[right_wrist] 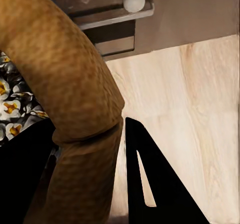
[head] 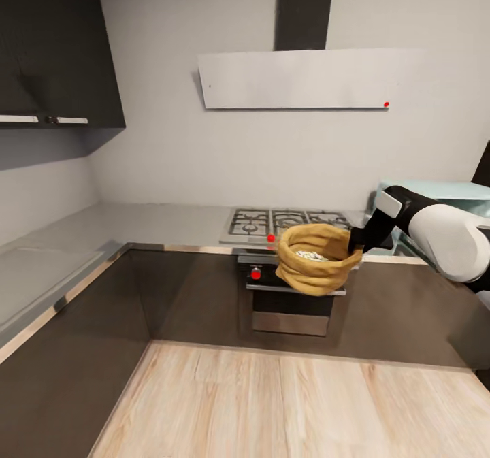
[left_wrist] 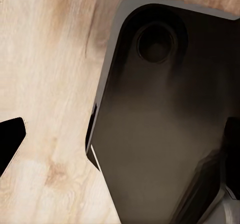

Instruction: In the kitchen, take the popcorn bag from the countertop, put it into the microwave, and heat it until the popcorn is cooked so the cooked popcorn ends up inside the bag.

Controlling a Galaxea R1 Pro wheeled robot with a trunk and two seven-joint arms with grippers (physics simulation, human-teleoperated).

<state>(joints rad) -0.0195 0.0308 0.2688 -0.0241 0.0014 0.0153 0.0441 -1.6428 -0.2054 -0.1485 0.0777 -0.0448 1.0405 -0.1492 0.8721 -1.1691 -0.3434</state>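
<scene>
Over the floor, before the hob (head: 289, 222) | right tool (head: 355, 239) clamped on bag (head: 317, 259) rim, kernels visible | left tool state indeterminable | advise: keep mouth level, swing toward microwave (head: 446, 192).

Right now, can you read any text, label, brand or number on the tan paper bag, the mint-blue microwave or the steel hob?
None: no readable text in any view.
Tan crumpled paper popcorn bag: plain, no print.
Pale mint-blue microwave: mostly hidden by the arm, no label visible.
Steel gas hob: red knobs, no markings.

Glossy white right arm (head: 446, 233) shell (black joints, black fingers (right_wrist: 150, 184))
</scene>
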